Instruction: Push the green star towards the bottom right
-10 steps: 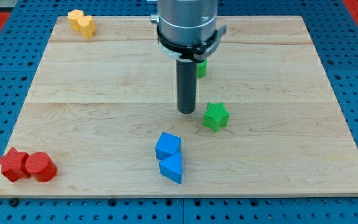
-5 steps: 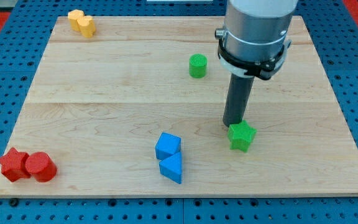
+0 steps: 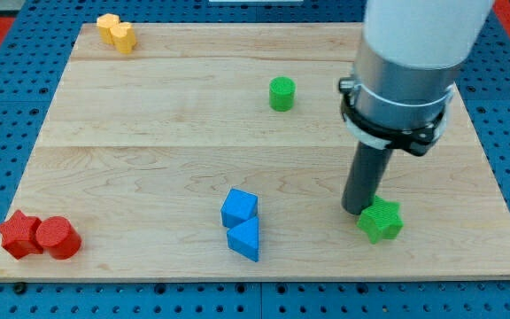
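The green star [image 3: 382, 221] lies on the wooden board [image 3: 149, 133] near the view's bottom right. My tip [image 3: 358, 209] rests on the board, touching the star's upper left side. The dark rod rises from there to the large grey arm body at the view's top right.
A green cylinder [image 3: 282, 93] stands above the centre. Two blue blocks [image 3: 241, 223] sit together at bottom centre. A red star [image 3: 18, 234] and a red cylinder [image 3: 57, 237] sit at bottom left. Two yellow blocks [image 3: 116, 32] sit at top left.
My tip has moved towards the bottom right, pushing the green star ahead of it from the board's middle to near the bottom right. The other blocks have not moved.
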Available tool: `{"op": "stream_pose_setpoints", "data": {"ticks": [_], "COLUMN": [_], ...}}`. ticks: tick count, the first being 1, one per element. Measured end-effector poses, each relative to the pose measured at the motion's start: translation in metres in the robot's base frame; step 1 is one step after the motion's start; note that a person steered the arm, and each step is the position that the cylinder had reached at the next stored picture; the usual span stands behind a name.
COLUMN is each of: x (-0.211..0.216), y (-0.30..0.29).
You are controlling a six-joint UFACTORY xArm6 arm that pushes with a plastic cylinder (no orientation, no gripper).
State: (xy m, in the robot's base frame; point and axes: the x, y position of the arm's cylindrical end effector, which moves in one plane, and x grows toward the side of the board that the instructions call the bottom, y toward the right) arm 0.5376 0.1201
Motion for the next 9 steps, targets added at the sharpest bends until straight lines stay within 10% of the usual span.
{"op": "stream_pose_setpoints", "data": {"ticks": [6,9], "x": [0.023,-0.033], "y": [0.036,0.051]}}
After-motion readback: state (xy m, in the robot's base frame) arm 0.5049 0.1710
